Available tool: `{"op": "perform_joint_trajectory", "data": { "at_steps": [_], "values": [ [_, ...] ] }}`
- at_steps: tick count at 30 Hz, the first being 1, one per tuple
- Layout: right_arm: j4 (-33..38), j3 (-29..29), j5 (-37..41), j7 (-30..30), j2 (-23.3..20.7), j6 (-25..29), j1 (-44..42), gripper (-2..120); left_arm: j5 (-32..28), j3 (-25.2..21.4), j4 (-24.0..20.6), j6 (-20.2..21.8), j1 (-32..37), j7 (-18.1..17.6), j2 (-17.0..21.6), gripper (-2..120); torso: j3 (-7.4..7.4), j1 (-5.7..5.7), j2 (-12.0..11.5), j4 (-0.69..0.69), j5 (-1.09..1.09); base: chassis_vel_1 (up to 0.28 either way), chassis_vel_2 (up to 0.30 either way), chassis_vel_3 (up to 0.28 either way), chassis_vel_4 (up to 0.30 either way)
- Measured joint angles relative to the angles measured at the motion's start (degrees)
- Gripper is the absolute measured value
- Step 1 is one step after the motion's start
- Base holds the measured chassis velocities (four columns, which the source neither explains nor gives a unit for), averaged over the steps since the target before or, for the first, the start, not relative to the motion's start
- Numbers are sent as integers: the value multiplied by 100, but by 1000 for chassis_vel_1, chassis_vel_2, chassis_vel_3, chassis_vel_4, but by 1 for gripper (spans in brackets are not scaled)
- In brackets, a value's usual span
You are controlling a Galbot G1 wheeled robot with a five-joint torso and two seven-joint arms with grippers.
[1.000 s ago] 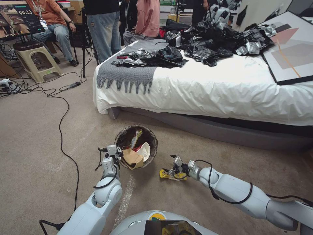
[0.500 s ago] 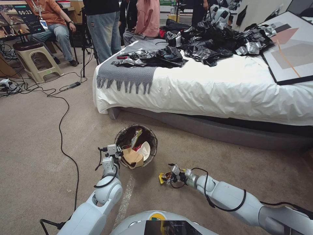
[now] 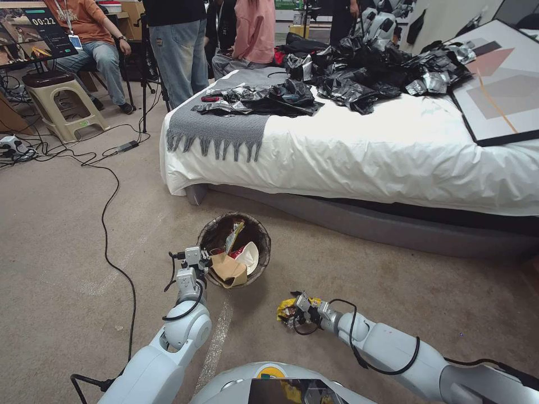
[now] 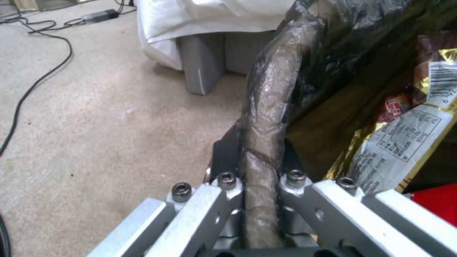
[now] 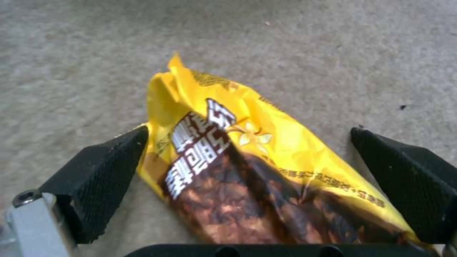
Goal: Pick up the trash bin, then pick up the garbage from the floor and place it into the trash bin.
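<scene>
Right gripper [image 5: 247,171] spread wide, yellow wrapper [image 5: 247,167] lay between its 2 pads on carpet, lower centre; left gripper [image 4: 259,167] pinched trash bin [image 3: 263,238] rim

The trash bin [image 3: 234,249], a round bucket lined with a dark brown bag, is standing upright on the carpet near the bed, holding a brown paper bag [image 3: 227,270], cups and wrappers; a crumpled yellow snack wrapper [image 3: 286,309] is lying on the floor just beside it.

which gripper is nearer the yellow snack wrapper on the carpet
Right. The right gripper is open, its fingers either side of the yellow snack wrapper. The left gripper is apart from it, shut on the trash bin rim.
</scene>
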Motion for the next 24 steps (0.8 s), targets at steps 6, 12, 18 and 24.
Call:
{"op": "perform_joint_trajectory", "data": {
  "at_steps": [6, 12, 18, 24],
  "values": [
    [405, 20, 10, 144, -127, -27, -149, 86, -9, 10, 11, 0, -42, -13, -4, 2, 0, 0, 0, 0, 0, 0, 0, 0, 0],
    [647, 94, 13, 246, -187, -2, -230, 67, -9, 39, 22, 0, -74, -23, -15, 2, 0, 0, 0, 0, 0, 0, 0, 0, 0],
    [955, 176, 27, 342, -251, 6, -294, 46, -9, 59, 33, 1, -76, -31, -17, 2, 0, 0, 0, 0, 0, 0, 0, 0, 0],
    [1194, 217, 84, 378, -284, -62, -330, 22, -8, 66, 33, 8, -87, -37, -16, 2, 0, 0, 0, 0, 0, 0, 0, 0, 0]
  ]
}}
